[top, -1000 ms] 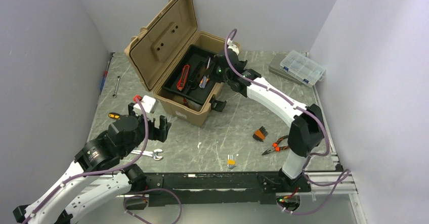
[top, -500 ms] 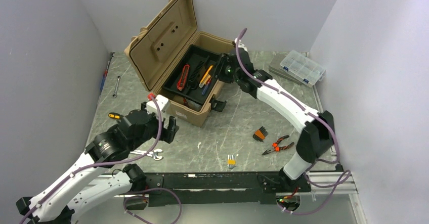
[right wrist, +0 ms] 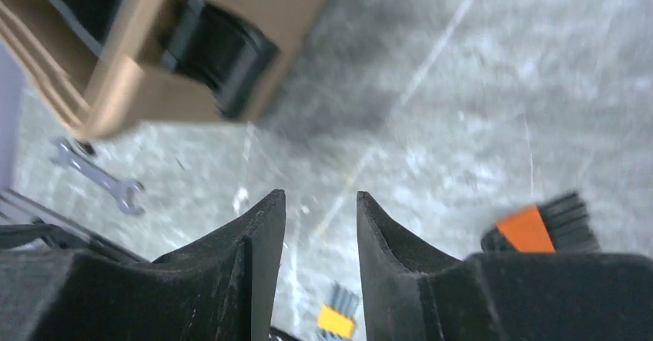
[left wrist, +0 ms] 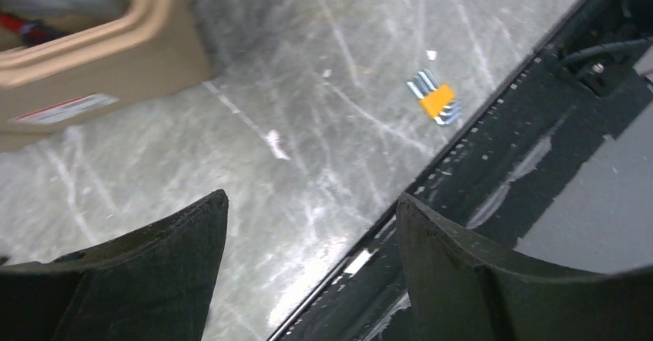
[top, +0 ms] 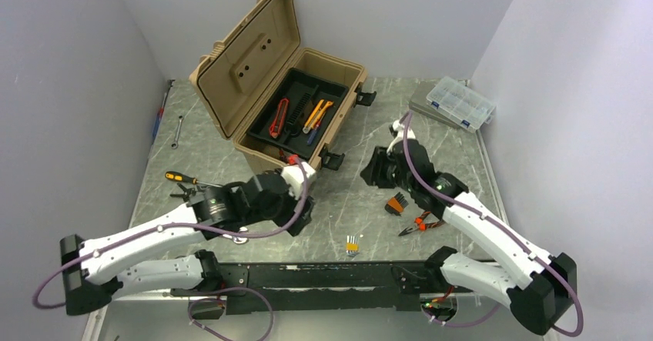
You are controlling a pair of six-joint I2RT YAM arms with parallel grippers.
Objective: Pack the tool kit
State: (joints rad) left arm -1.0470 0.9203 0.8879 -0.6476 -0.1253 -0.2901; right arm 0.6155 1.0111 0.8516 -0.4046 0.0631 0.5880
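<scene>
Grey marbled tabletop [top: 339, 195], plain pale walls [top: 77, 64] on three sides, black rail [top: 323, 275] along near edge

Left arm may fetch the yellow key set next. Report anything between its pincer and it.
Nothing visible. The open left pincer hangs over the table, and the yellow key set lies ahead with only bare surface between them.

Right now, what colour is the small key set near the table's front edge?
The key set: orange-yellow holder, silvery keys; clearest in the left wrist view.
</scene>
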